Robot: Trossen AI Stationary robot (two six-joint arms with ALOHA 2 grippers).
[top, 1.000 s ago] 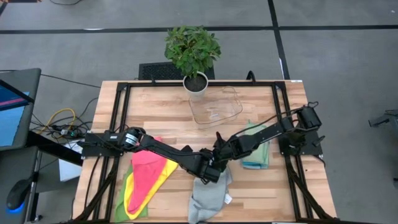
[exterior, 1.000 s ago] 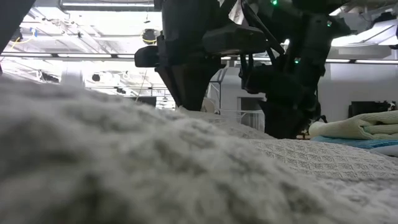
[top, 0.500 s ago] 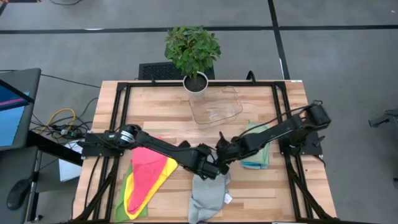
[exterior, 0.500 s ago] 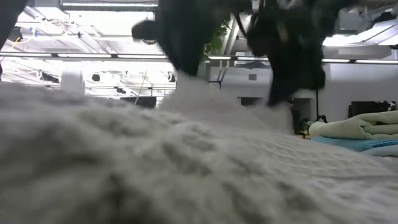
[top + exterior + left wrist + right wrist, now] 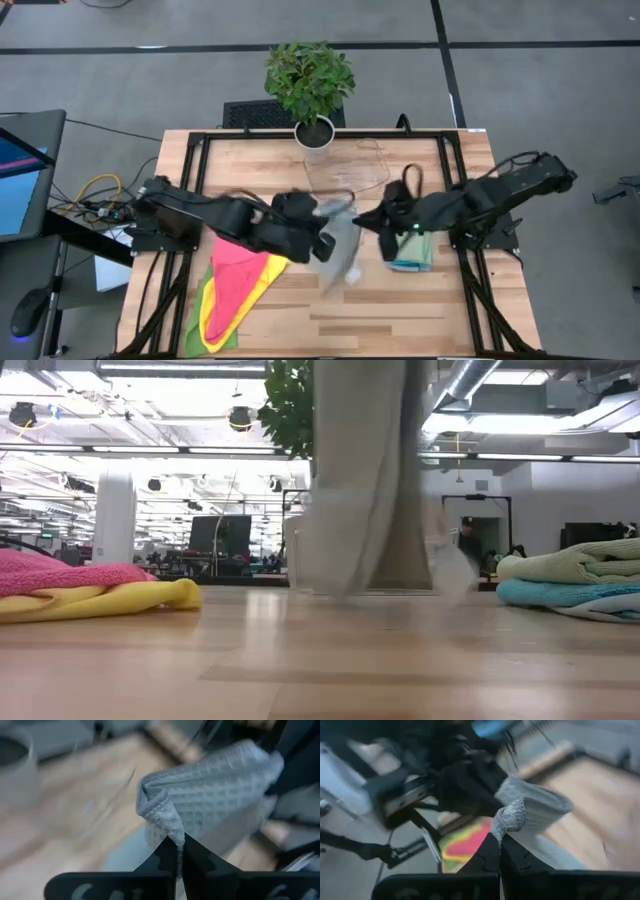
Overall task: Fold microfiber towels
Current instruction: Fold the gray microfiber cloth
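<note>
Grey towel [image 5: 343,245] now hangs in the air just in front of the clear tray [image 5: 345,175] — lifted off the table a second ago, left gripper [image 5: 179,851] and right gripper [image 5: 501,840] each pinched tight on a corner — ready for spreading.

A towel [image 5: 342,243] hangs above the bench [image 5: 400,310] centre, between the left pincer [image 5: 322,222] and right pincer [image 5: 372,220]. Loose towels [image 5: 235,285] lie left; folded towels [image 5: 412,250] right; a potted plant [image 5: 310,85] behind.

Grey waffle-weave towel [image 5: 220,805]; pink towel [image 5: 243,272] on yellow towel [image 5: 262,275]
</note>
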